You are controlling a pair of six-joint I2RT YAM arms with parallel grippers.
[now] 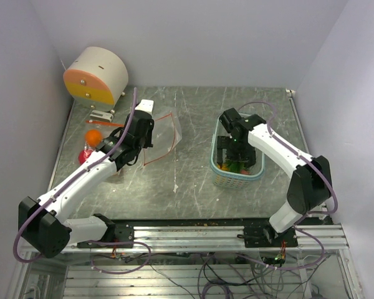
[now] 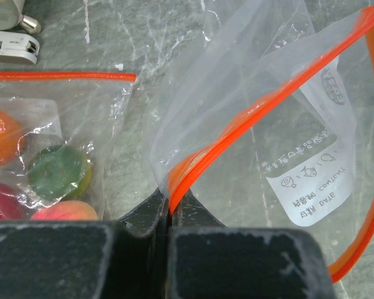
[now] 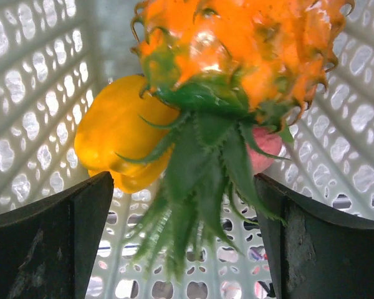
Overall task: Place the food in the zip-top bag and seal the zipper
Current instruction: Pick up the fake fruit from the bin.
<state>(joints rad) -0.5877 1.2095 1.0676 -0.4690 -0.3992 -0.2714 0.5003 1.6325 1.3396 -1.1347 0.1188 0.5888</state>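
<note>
The table (image 1: pixel 193 199) carries the basket (image 1: pixel 237 182) on your right side, with the zip-top bag (image 1: pixel 164 134) well apart to its left. The left gripper (image 2: pixel 168 205) is pinched tight on the bag's orange zipper edge, and the mouth gapes open. Inside the basket, the toy pineapple (image 3: pixel 237 50) lies straight ahead of the right gripper (image 3: pixel 182 180), which is the nearer arm. Its long axis runs along your approach, and its leafy crown points back between the spread fingers. A yellow pepper (image 3: pixel 112 124) sits just beside it.

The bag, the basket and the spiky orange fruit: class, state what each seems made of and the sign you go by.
The bag: thin clear plastic film, glossy; the table shows through it and it creases. The basket: pale moulded plastic, fairly matte; regular rows of holes. The spiky orange fruit: probably hard plastic or rubber, glossy; bright highlights, moulded green leaves.
</note>
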